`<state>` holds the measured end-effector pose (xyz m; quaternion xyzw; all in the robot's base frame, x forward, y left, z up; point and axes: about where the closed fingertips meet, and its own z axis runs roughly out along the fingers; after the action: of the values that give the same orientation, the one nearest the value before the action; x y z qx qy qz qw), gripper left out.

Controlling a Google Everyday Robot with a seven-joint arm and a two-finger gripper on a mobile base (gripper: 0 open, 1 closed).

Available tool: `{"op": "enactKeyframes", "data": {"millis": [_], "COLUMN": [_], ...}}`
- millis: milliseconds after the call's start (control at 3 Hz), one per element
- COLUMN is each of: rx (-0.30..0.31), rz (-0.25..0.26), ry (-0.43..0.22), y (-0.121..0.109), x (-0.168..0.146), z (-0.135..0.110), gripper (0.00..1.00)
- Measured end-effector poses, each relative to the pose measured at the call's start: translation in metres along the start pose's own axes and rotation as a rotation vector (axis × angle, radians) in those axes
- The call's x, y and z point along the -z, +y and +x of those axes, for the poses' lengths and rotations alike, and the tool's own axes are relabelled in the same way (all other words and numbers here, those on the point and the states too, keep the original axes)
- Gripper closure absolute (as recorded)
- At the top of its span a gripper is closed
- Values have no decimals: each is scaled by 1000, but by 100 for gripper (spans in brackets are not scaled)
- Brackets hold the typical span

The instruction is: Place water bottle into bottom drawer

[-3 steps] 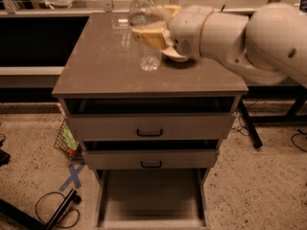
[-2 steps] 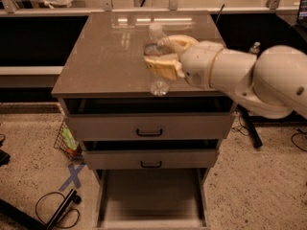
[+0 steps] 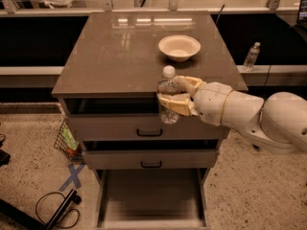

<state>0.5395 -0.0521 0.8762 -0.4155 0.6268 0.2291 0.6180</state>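
The water bottle [image 3: 168, 96] is clear ribbed plastic with a white cap. It is upright in my gripper [image 3: 173, 94], which is shut on its body. The gripper holds it in the air in front of the cabinet's front edge, level with the top drawer. The white arm reaches in from the right. The bottom drawer [image 3: 151, 200] is pulled out below, a wide tray with a plain flat floor and nothing in it. It lies well below the bottle.
A cream bowl [image 3: 179, 47] sits on the brown cabinet top [image 3: 120, 51]. Two upper drawers with black handles [image 3: 149, 132] are slightly open. A smaller clear bottle [image 3: 251, 56] stands on a ledge at the right. A wire basket [image 3: 67, 143] and cables lie on the floor at left.
My gripper has carried the bottle from above the cabinet top forward and down past the front edge. The bowl, hidden before by the arm, now shows.
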Motion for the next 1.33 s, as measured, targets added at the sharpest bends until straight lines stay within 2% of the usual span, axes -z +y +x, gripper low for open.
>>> {"op": "enactKeyframes", "data": {"millis": [333,667,1000,1333], "rx": [-52,-90,-85,-50], "rz": [-9,-100,-149,-198], "ry": [0,-9,-54,-82], "y": [22,79,108,120], "x": [-1,14,28,28], "z": [44,138,195,252], "gripper": [100,100,100,100]}}
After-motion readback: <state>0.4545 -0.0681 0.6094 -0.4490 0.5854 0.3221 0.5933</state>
